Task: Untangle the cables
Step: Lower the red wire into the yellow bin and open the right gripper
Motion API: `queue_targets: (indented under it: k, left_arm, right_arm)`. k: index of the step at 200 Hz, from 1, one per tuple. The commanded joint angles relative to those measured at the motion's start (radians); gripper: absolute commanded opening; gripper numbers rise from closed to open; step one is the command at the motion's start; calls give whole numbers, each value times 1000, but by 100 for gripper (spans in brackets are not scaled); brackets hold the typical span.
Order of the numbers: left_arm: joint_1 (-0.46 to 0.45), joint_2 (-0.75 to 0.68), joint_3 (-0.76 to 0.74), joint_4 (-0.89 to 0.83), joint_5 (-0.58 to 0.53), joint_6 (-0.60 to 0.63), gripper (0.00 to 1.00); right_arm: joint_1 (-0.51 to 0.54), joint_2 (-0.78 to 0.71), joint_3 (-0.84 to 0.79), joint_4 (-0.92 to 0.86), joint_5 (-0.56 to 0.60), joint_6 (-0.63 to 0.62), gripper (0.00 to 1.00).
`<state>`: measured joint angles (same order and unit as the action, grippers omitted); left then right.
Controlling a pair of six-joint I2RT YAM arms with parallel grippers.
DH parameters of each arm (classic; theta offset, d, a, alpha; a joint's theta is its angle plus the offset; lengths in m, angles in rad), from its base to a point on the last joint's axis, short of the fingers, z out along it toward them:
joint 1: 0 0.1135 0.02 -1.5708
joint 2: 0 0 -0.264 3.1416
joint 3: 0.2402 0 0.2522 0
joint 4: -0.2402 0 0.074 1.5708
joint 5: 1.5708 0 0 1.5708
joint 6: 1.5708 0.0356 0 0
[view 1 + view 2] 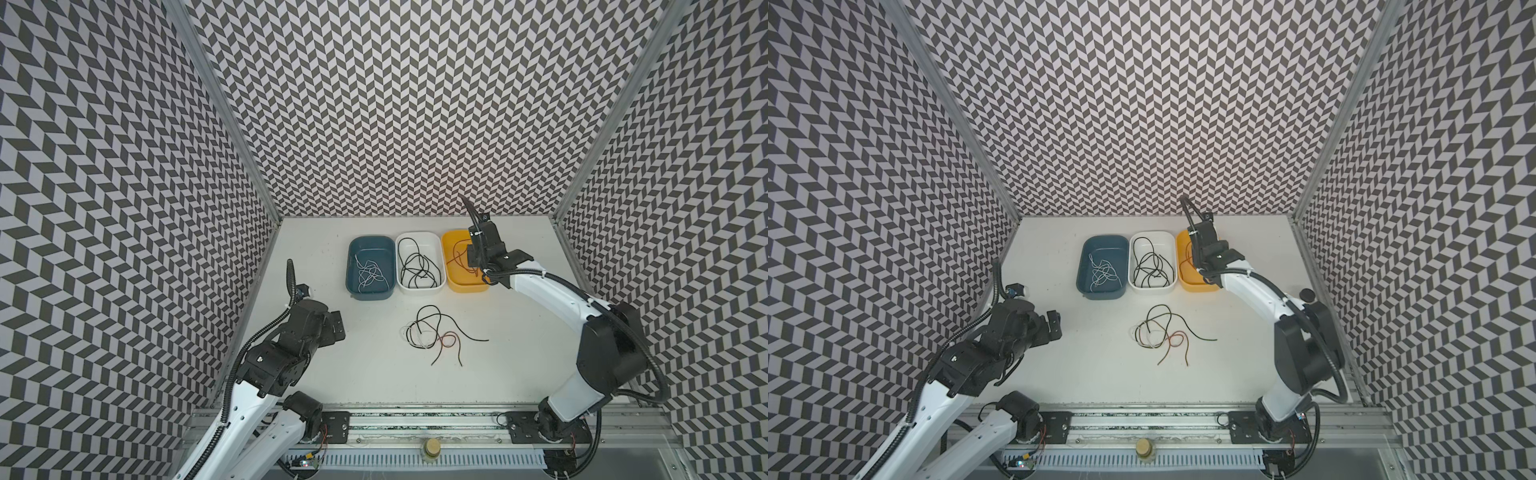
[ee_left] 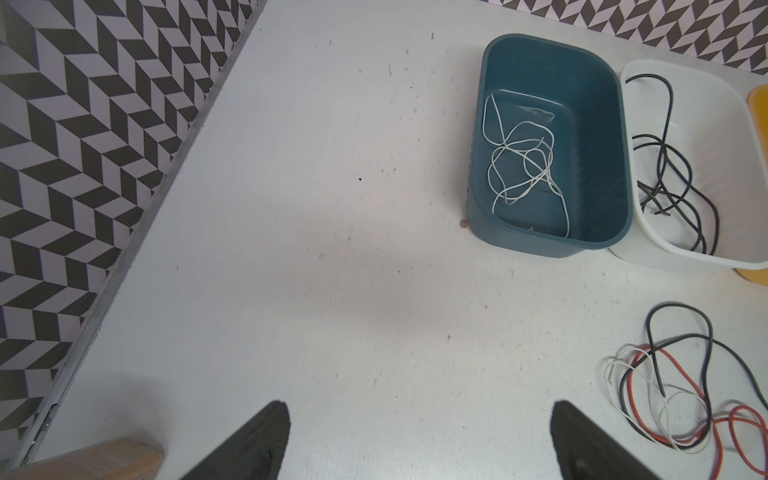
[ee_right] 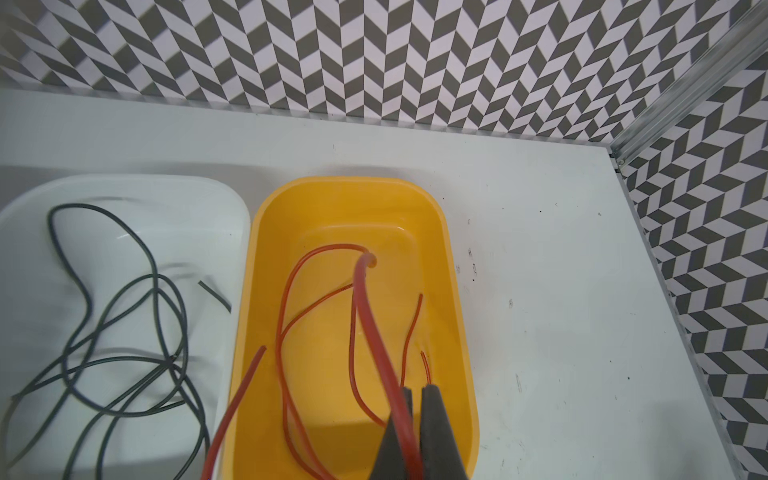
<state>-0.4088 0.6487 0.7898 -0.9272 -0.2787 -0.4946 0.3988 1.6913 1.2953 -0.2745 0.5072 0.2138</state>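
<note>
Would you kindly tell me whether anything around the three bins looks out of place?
A red strand crosses the yellow bin's rim toward the white bin instead of lying inside. The right pincer is shut on a red cable there. Mixed cables lie tangled on the table.

I'm hanging my left gripper (image 2: 419, 415) wide open, arm folded back; pinching right gripper (image 3: 415, 392) closed, arm outstretched.

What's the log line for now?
right gripper: shut on red cable, above yellow bin | left gripper: open | tangle: on table
</note>
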Motion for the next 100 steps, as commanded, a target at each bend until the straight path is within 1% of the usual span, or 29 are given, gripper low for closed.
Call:
queue_targets:
  k: [1,51,72,100]
  left_arm:
    - [8,-8,2,4,-7,1,100]
    - [14,-10,2,5,1,2,100]
    - [17,-10,2,5,4,2,100]
    - [20,-10,2,7,7,2,100]
  right_arm:
    - [-5,54,31,40,31,-18,0]
    - [-27,118,5,58,-13,25,0]
    - [-29,141,13,34,-19,26,0]
    - [-31,137,20,5,-42,38,1]
